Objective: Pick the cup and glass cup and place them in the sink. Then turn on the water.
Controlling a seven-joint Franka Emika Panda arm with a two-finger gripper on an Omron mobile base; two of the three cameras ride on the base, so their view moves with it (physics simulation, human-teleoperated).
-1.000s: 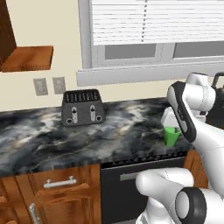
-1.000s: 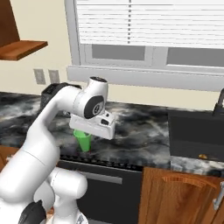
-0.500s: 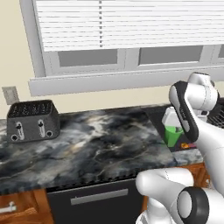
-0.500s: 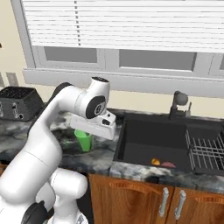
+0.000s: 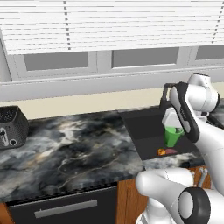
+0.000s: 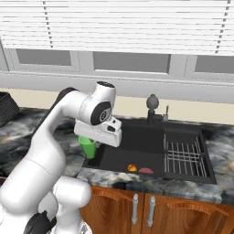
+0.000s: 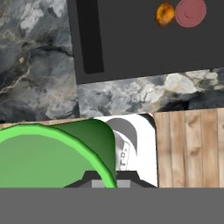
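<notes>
The green cup [image 5: 173, 136] hangs in the air with my gripper [image 5: 172, 127] shut on its rim. In the right base view the cup [image 6: 87, 147] sits under my hand [image 6: 98, 131], beside the left edge of the black sink [image 6: 137, 145]. The hand view shows the cup's rim [image 7: 48, 155] close up, with the sink [image 7: 131, 43] beyond it. The dark curved faucet [image 6: 153, 109] stands behind the basin. The glass cup and the water are out of view.
A small orange thing [image 6: 132, 167] and a pink disc [image 6: 146, 170] lie on the sink floor. A wire dish rack [image 6: 183, 155] fills the basin's right part. A toaster [image 5: 11, 127] stands on the marble counter [image 5: 74, 153] far left. Wooden cabinet doors [image 7: 188, 148] are below.
The whole scene has slid left in both base views, so the camera has moved right. The toaster went to the edge and the sink came in. The cup stays held.
</notes>
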